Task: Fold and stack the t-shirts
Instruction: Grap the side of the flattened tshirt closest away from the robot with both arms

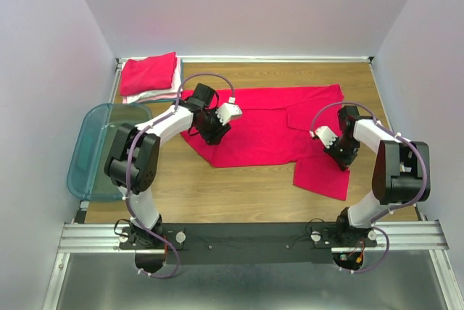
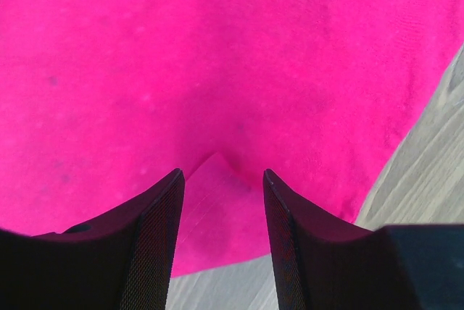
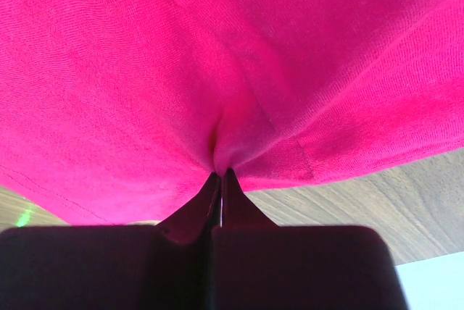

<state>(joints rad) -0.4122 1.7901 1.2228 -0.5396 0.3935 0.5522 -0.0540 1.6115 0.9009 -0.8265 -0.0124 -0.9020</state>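
T-shirt (image 1: 268, 125) spread on wooden table (image 1: 217, 187).

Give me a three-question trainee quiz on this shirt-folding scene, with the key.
1. True or false: the right claw is shut on the spread red shirt.
2. Where does the folded stack lie? A: far-left corner. B: under the right arm. C: between the arm bases.
3. Fill in: the left claw, over the same shirt, has its jaws ____.
Key: 1 true; 2 A; 3 open.
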